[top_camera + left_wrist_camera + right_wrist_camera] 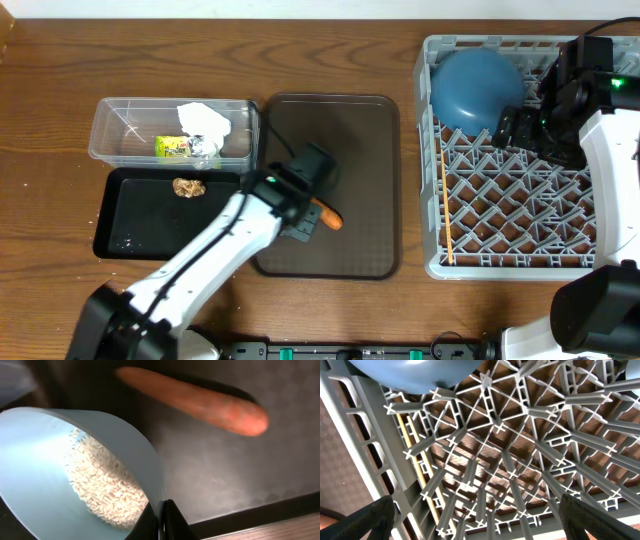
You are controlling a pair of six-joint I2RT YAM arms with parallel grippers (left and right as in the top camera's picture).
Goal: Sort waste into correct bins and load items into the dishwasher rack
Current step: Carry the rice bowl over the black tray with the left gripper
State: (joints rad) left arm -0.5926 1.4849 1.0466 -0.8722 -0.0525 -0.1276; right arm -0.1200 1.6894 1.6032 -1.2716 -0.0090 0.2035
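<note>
Pinches the rim of the small light-blue cup (60, 475) with the left gripper (162, 519), jaws shut tight on the thin wall, over the dark brown serving tray (225, 475). Hides that cup under the gripper body in the overhead view. Shows white rice (107, 485) heaped against its inner wall, the near rim cut off. Finds the orange carrot (200, 405) lying on the serving tray just beyond the cup, out of focus, half covered by the arm overhead. Hangs the right gripper (475, 510) over the dishwasher rack (365, 425), jaws spread wide and empty, only two dark fingertips (365, 520) showing at the lower corners. Crops the large dark-blue bowl (420, 372) at the top edge there, in the rack's far left corner. Traces the chopsticks (445, 205) along the rack's left wall, thin and faint. Puts the crumpled napkin (205, 120) and yellow-green wrapper (172, 146) in the clear tub (110, 120), the brown lumpy piece (188, 187) in the black tray (130, 235).
</note>
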